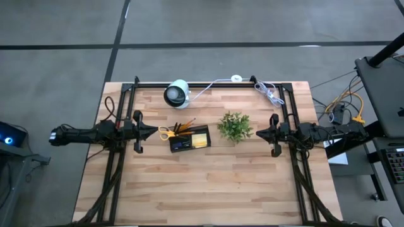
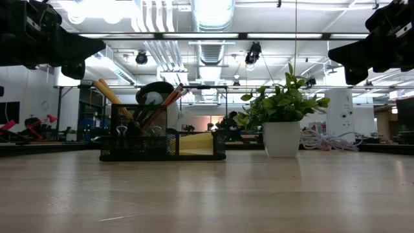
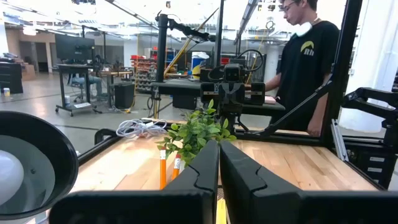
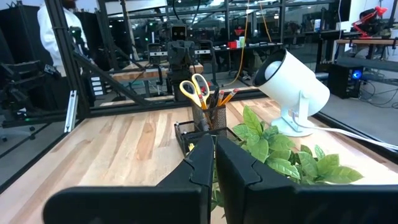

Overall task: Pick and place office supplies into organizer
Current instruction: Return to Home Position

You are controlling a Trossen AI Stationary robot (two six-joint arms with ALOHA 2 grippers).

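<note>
The black mesh organizer (image 1: 183, 144) (image 2: 139, 145) stands on the table's middle. Its pen cup (image 4: 209, 116) holds orange pencils (image 1: 185, 125) (image 4: 227, 96) and yellow-handled scissors (image 4: 196, 90) (image 1: 165, 132), handles up. A yellow sticky-note pad (image 1: 201, 137) (image 2: 195, 144) sits in the compartment beside the cup. My left gripper (image 1: 153, 131) (image 3: 219, 163) hangs shut in the air left of the organizer, pointing at it. My right gripper (image 1: 259, 133) (image 4: 214, 163) hangs shut to the right, beyond the plant. Pens, clips and the blue piece can also be made out.
A small green plant in a white pot (image 1: 235, 126) (image 2: 282, 123) stands between the organizer and my right gripper. A white desk lamp and a coiled white cable (image 1: 268, 93) lie near the far edge. A person (image 3: 305, 62) stands beyond the table's right side.
</note>
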